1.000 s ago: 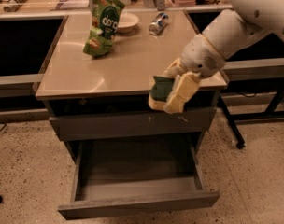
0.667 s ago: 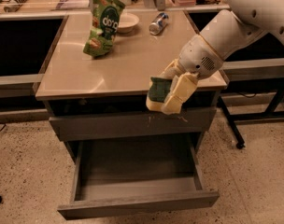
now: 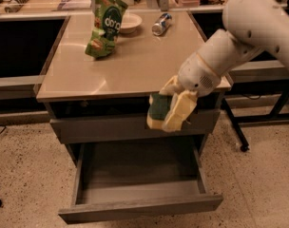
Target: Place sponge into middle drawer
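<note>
In your camera view, the gripper [image 3: 172, 109] hangs just off the front edge of the counter [image 3: 135, 65]. Its jaws are clamped on the sponge [image 3: 158, 108], green face toward you. The sponge hangs between them, above the pulled-out middle drawer [image 3: 135, 175] and well apart from its floor.

The rounded white arm [image 3: 239, 37], dark-dotted, carries a pale-yellow end effector [image 3: 167, 112] at the countertop's [image 3: 135, 65] front edge.

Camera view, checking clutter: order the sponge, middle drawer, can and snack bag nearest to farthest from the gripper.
1. Sponge, in the gripper at the table's front edge.
2. Middle drawer, open just below.
3. Can, rear right, and snack bag, rear left: too close to call.
</note>
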Robot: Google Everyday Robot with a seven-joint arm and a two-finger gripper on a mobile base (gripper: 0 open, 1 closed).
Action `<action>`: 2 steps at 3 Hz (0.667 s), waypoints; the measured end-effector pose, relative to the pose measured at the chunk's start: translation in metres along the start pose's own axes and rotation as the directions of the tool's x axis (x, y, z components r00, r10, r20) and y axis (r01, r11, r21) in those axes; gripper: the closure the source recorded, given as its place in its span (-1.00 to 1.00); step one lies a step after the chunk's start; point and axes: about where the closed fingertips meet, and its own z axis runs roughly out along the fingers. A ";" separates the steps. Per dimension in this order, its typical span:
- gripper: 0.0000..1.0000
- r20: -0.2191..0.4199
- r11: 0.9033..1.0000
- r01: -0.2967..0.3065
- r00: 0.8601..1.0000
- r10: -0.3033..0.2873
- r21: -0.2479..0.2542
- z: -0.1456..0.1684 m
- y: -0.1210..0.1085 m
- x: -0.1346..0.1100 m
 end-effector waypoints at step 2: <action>1.00 -0.140 0.996 0.077 0.987 -0.082 -0.040 0.135 0.021 0.074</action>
